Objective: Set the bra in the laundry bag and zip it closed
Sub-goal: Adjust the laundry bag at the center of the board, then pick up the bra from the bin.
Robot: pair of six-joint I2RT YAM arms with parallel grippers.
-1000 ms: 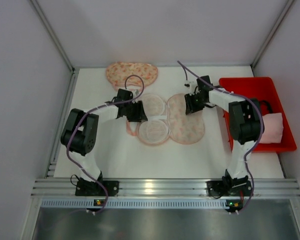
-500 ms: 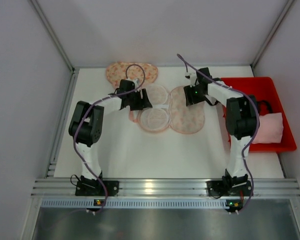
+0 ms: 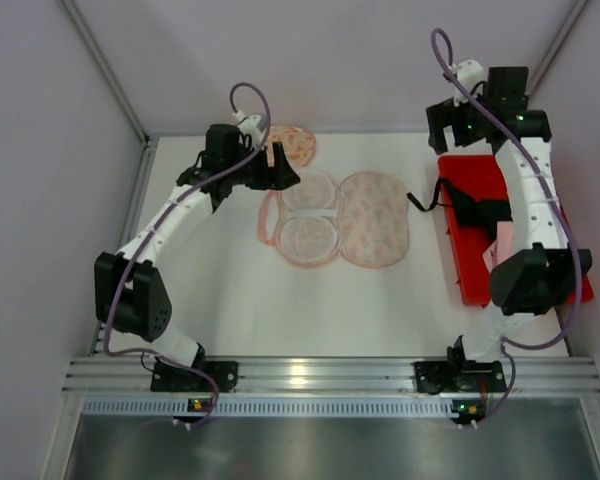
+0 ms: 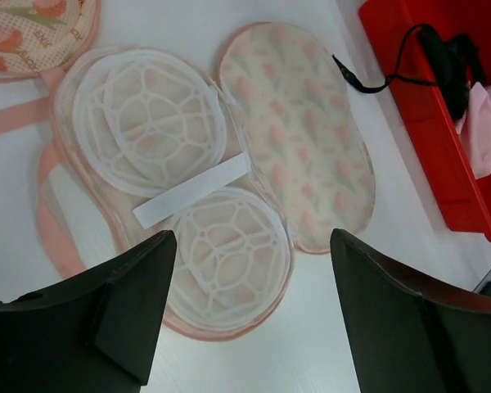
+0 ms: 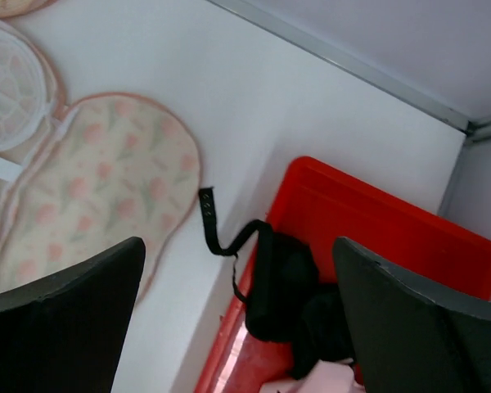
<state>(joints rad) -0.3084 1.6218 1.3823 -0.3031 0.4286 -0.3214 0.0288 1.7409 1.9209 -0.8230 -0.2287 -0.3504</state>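
Observation:
The laundry bag [image 3: 325, 222] lies unzipped and spread flat mid-table, its white mesh cups [image 4: 151, 123] on the left and the pink floral flap [image 4: 299, 131] folded out to the right. The black bra [image 3: 477, 208] sits in the red bin [image 3: 540, 175], one strap [image 5: 221, 237] hanging over the rim onto the table. My left gripper [image 3: 283, 170] hovers open over the bag's far left side, nothing between its fingers [image 4: 127, 311]. My right gripper [image 3: 448, 128] is raised high over the bin's far corner, open and empty, looking down on the bra [image 5: 290, 295].
A second floral bag [image 3: 292, 143] lies at the back edge by the left gripper. A pink cloth [image 4: 487, 123] lies in the red bin [image 4: 409, 90] beside the bra. White walls and metal frame rails enclose the table.
Both arms have lifted off the laundry bag and drawn back, the left toward the rear, the right up over the bin. Both grippers opened wide. The bag stays spread open.

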